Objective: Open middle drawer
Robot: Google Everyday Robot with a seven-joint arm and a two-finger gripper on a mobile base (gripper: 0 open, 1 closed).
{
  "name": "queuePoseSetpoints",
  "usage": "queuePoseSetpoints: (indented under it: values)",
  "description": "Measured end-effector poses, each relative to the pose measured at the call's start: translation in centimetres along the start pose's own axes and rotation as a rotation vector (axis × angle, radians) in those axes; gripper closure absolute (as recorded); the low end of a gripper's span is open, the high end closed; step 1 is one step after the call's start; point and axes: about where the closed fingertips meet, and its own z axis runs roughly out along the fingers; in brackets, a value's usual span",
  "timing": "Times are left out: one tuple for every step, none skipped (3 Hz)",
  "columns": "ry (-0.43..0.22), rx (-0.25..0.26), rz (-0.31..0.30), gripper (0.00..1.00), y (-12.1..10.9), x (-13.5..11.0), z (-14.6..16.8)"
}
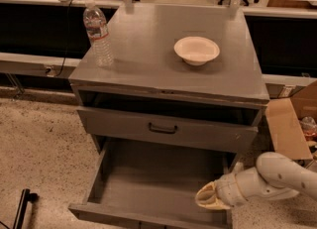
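A grey metal cabinet was seen from above and in front, set on a speckled floor. On its flat top, a clear plastic bottle with a white cap was stood upright near the left edge. A shallow white bowl was placed right of centre, well apart from the bottle.

Under the top, a dark gap was shown above the upper drawer, whose grey front carried a small black handle at its middle.

Below that, the middle drawer was found pulled far out toward the camera. Its deep grey tray was exposed, and nothing was seen lying on the tray floor. Its front panel was cut off by the lower edge of the view.

The gripper, cream-coloured at its tip, was positioned at the front right corner of the middle drawer, low over the tray by the right wall. The gripper was clenched. The white arm was extended in from the right edge of the view.

A cardboard box was set on the floor to the right of the cabinet. A black post was visible at the lower left.
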Motion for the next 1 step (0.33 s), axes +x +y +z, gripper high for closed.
queuePoseSetpoints:
  values:
    - [-0.082, 0.191, -0.103, 1.00, -1.23, -5.41, -7.77]
